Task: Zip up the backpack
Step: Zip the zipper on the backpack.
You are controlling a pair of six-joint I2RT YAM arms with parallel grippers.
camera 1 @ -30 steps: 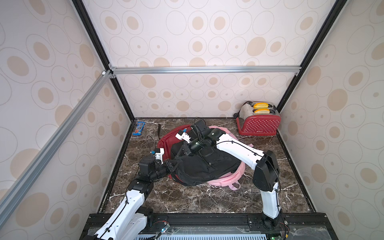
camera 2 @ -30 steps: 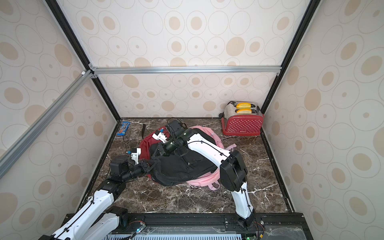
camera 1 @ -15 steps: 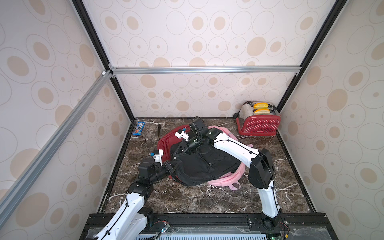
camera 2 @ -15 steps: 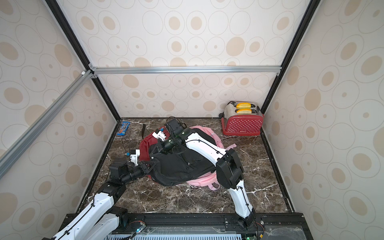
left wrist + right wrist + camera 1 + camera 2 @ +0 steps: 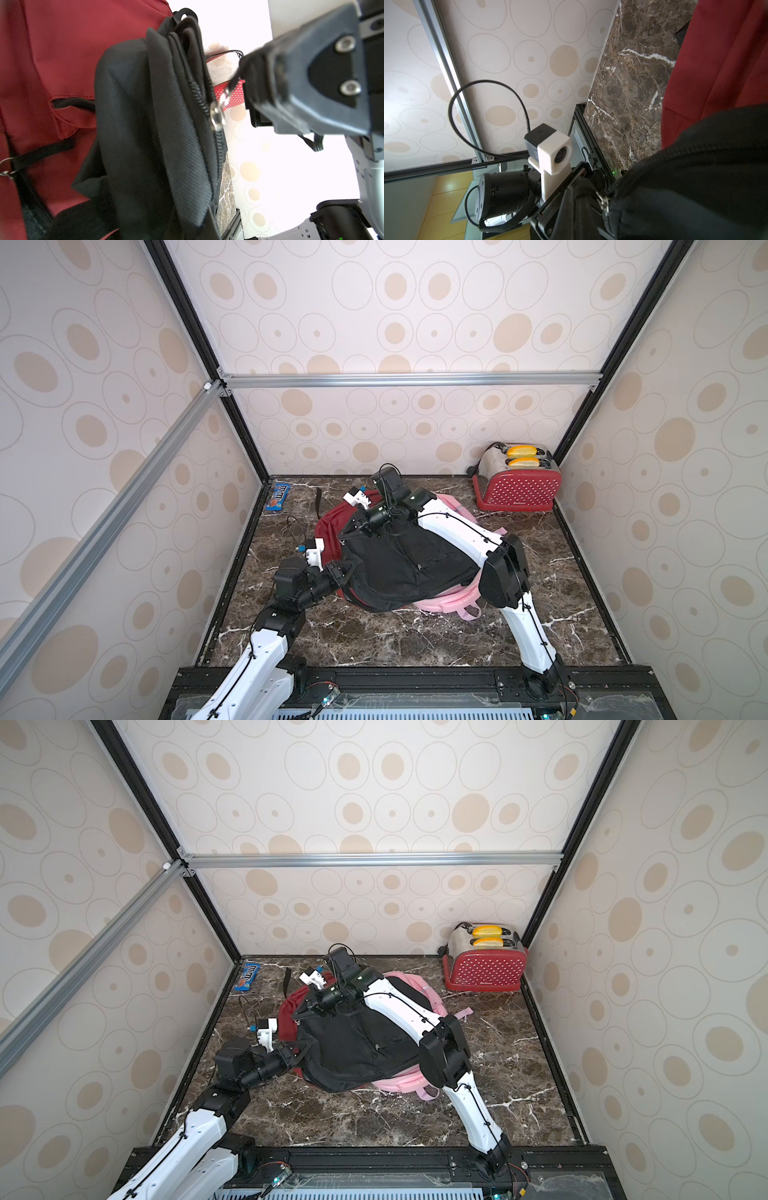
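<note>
I'm working inside a lab test booth, dressed up to look like a home.
Spotted wallpaper panels (image 5: 395,323) are closing me in on three sides, aluminium rails (image 5: 411,379) and black posts (image 5: 623,344) are framing them, a marble-look tabletop (image 5: 415,639) is lying underneath, and a red toaster (image 5: 517,489) is sitting in the far corner.

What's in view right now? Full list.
black backpack: 1, black, mid-table, atop the other two bags
red backpack: 1, dark red, under it, left side
pink backpack: 1, pink, under it, right side
zip pull: 1, silver slider with black tab, on the black backpack
toaster: 1, red with white dots, far right corner
bread: 2, yellow, in the toaster's slots
candy packet: 1, blue, far left by the wall
tabletop: 1, dark marble
left gripper: 1, black, shut on the black backpack's edge
right gripper: 1, black, shut on the zip pull
</note>
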